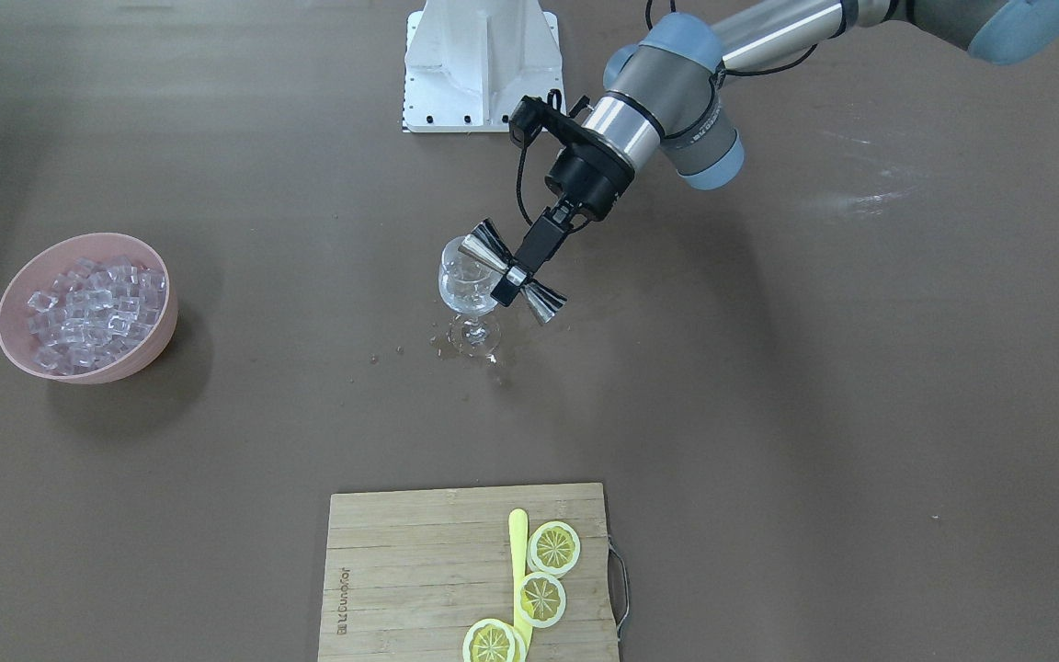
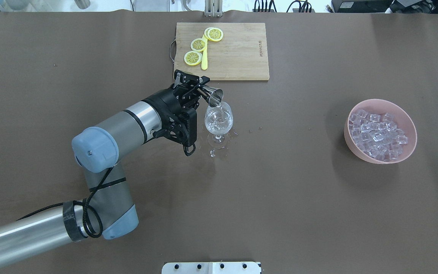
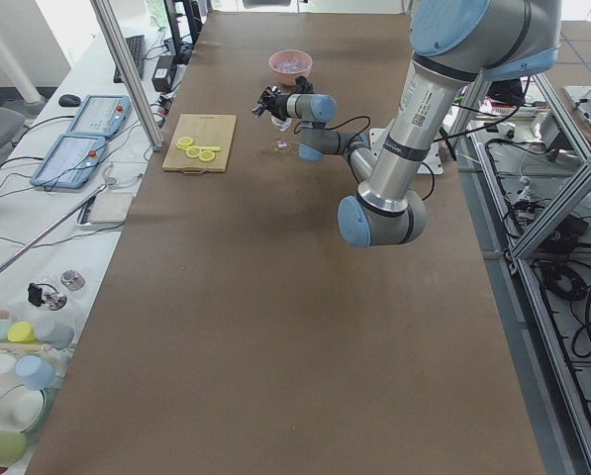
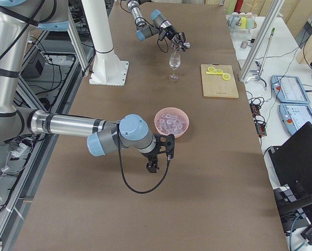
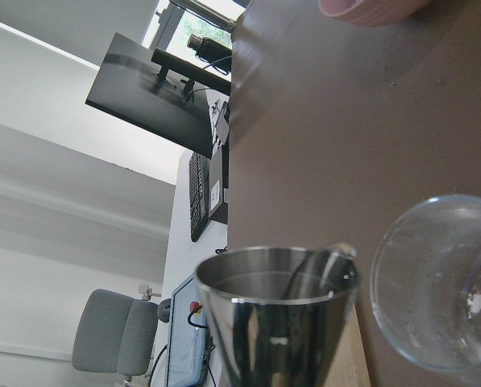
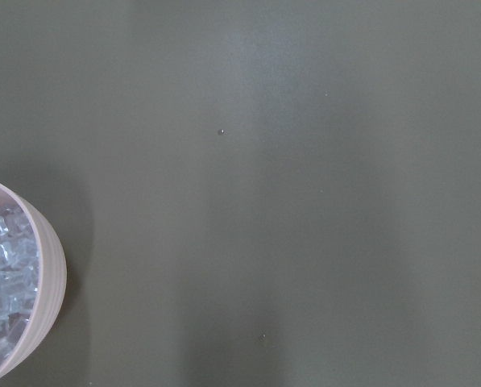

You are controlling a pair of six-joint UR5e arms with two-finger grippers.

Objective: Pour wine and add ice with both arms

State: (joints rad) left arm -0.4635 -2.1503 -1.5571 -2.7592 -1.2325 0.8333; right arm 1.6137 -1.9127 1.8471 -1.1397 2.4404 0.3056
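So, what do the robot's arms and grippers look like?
The left arm and the right arm are silver tubes with grey joints and pale blue caps. A black cable runs along each. The left gripper and the right gripper are black.

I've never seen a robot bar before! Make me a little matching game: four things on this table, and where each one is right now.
Things:
A. steel jigger
B. stemmed glass
C. ice cubes
D. lemon slices

Places:
1. heaped in the pink bowl
2. upright on the table
3. on the wooden board
4. held tilted over the glass

Pairs: A-4, B-2, C-1, D-3
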